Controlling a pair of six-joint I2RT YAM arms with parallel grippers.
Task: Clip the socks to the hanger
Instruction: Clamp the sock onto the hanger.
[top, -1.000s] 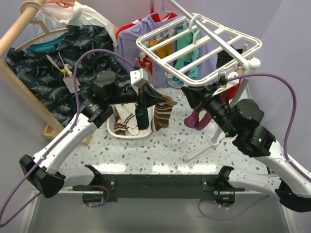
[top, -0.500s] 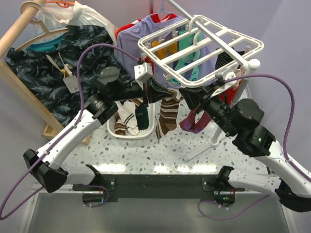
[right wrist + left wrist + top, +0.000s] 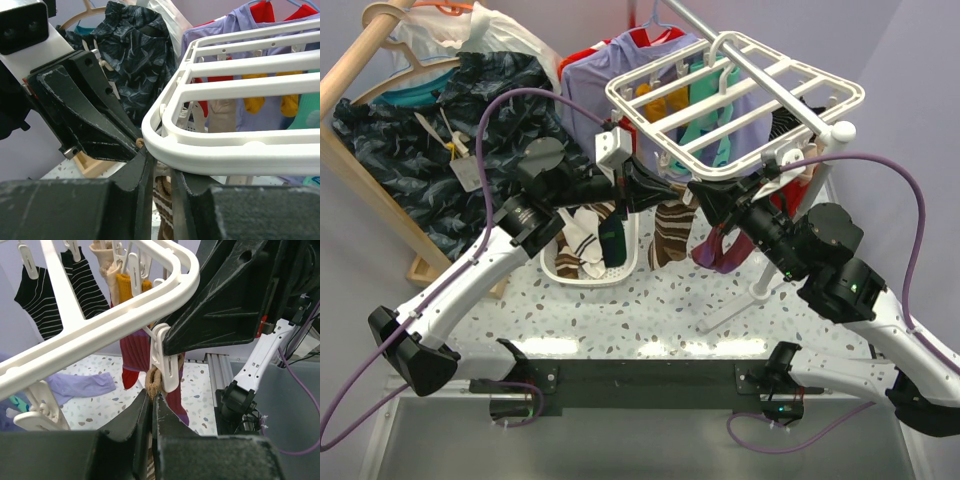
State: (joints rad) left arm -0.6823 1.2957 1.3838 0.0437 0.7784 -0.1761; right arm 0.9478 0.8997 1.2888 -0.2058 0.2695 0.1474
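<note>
The white hanger (image 3: 650,130) hangs over the table's back. My left gripper (image 3: 645,188) is shut on the cuff of a brown sock with cream stripes (image 3: 670,230) and holds it up at the hanger's near corner. In the left wrist view the cuff (image 3: 155,382) sits at the mouth of a white clip (image 3: 166,360) under the hanger rim (image 3: 100,330). My right gripper (image 3: 705,195) is shut on that clip, its jaws either side of it just below the rim (image 3: 225,150), with the striped sock (image 3: 162,195) dangling between them. A maroon sock (image 3: 720,250) hangs beside the right gripper.
A white slotted basket (image 3: 582,268) with more socks stands below the left gripper. The wooden rail (image 3: 360,70) with dark shirts (image 3: 420,150) is at the back left. Other socks hang clipped from the hanger (image 3: 42,295). A white stand pole (image 3: 760,275) rises at the right.
My left gripper has lifted the brown striped sock slightly up and right at the hanger's near corner. The hanger has shifted slightly. The right gripper has stayed at the clip.
</note>
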